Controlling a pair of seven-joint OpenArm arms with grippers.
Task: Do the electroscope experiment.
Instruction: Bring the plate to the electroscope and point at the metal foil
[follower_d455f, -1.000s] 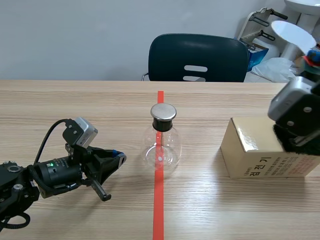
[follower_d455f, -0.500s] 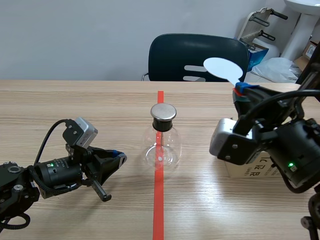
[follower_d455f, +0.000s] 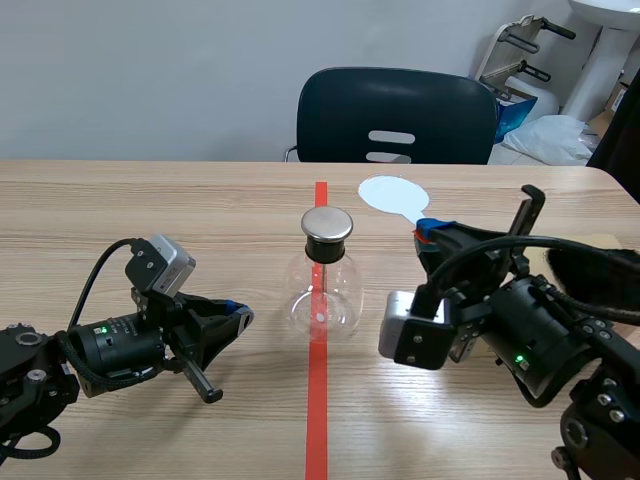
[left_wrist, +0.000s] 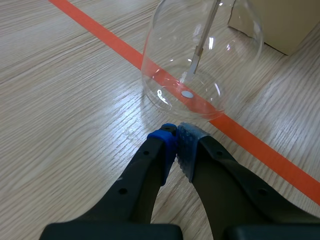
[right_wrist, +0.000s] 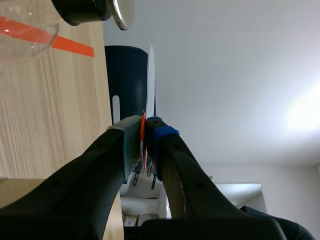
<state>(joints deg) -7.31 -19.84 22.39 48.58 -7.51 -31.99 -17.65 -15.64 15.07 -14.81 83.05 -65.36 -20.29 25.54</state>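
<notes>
My right claw (follower_d455f: 430, 232) pinching white paddle (follower_d455f: 392, 194), hovering it at flask's (follower_d455f: 322, 295) 2 o'clock. Best: easing paddle over metal cap (follower_d455f: 327, 224) slowly, sparing glass. My left claw (left_wrist: 176, 137) pressed together, empty.

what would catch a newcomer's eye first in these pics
The clear glass flask with its metal cap stands on the red tape line at mid table. Just right of it, the right claw is shut on the stem of a white disc, raised beside the cap. The left claw lies low on the flask's other side, shut on nothing, pointing at its base.
</notes>
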